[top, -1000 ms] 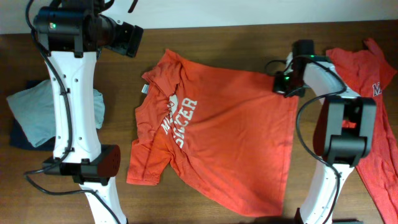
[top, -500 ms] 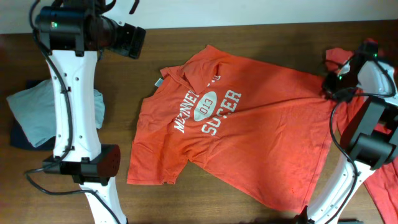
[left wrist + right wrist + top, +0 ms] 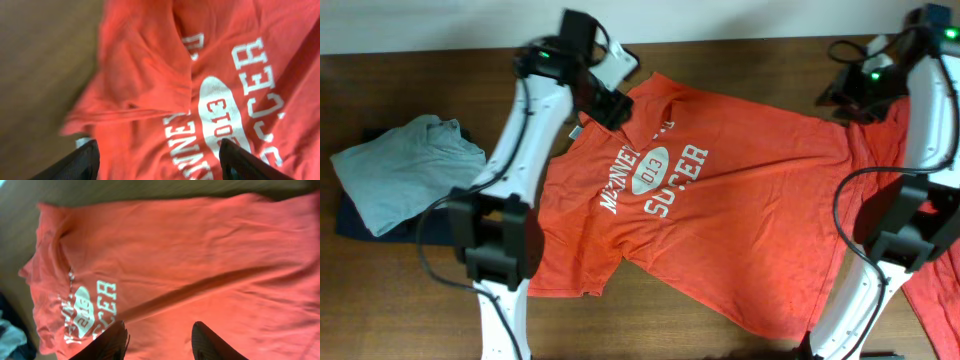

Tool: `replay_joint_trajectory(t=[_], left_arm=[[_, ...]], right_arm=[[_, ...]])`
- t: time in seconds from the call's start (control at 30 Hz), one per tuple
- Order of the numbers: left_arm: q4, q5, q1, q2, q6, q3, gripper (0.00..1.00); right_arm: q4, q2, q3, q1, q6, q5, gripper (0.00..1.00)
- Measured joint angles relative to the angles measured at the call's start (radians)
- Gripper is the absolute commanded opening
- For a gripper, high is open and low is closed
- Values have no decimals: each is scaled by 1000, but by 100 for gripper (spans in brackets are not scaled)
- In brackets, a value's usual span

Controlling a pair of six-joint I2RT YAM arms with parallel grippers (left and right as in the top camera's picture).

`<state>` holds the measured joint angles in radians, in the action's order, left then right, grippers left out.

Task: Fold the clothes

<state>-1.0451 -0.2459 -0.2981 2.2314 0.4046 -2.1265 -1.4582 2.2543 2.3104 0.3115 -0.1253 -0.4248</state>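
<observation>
Overhead, we see a dark wooden table (image 3: 410,300) beneath a pale strip of wall (image 3: 740,18). The orange-red T-shirt (image 3: 720,220) lies spread out, lettering up, across the middle of the table. Our left pincer (image 3: 160,162) hangs wide and empty above its collar. Our right pincer (image 3: 160,340) hovers parted, gripping nothing, near the far hem corner.

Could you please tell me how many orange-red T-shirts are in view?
2. The lettered T-shirt lies spread in the middle; the second T-shirt is at the right edge, partly hidden.
</observation>
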Motion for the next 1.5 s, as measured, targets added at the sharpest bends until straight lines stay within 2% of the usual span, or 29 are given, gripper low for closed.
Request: replay_joint_trajectory(t=[0.1,0.23,0.27,0.33,0.37,0.4,0.57,0.67,0.77,0.83,0.93,0.97,1.0,1.03,1.13,1.3,1.4,1.5], left_arm=[[37,18,-16,61,0,23,73],[100,37,-16,138,3,23,57],[111,37,-16,153,5,23,50],[142,42,-16,187,6,23,23],[146,44,-16,190,3,23,15],[153,47,-16,191,6,23,1],[191,143,-16,192,8,8,1],[216,239,-16,196,8,-85,0],[324,318,-10,196,8,-194,1],[369,344,2,194,7,-220,7],[393,362,29,199,7,-220,59],[406,368,40,201,-3,-220,72],[417,374,50,204,-13,-220,81],[423,381,61,208,-32,-220,99],[409,409,89,219,-114,-221,99],[172,401,135,219,-181,-243,97],[60,282,162,219,-185,-254,89],[38,158,163,219,-156,-248,90]], right_arm=[[-2,0,0,-45,5,0,48],[-1,0,0,-77,6,0,49],[-2,0,0,-77,7,0,49],[-3,0,0,-77,6,1,49],[-4,0,0,-77,7,5,49],[-6,0,0,-77,7,8,49],[-8,0,0,-77,10,27,50],[-8,0,0,-77,14,32,50],[-8,0,0,-77,16,34,50],[-9,0,0,-77,17,35,50],[-9,0,0,-77,17,35,50],[-14,0,0,-77,18,35,50],[-18,0,0,-77,17,35,50],[-24,0,0,-77,17,35,50],[-40,0,0,-77,17,35,50],[-50,0,0,-77,18,35,52],[-50,0,0,-77,19,35,54],[-50,0,0,-77,20,35,55]])
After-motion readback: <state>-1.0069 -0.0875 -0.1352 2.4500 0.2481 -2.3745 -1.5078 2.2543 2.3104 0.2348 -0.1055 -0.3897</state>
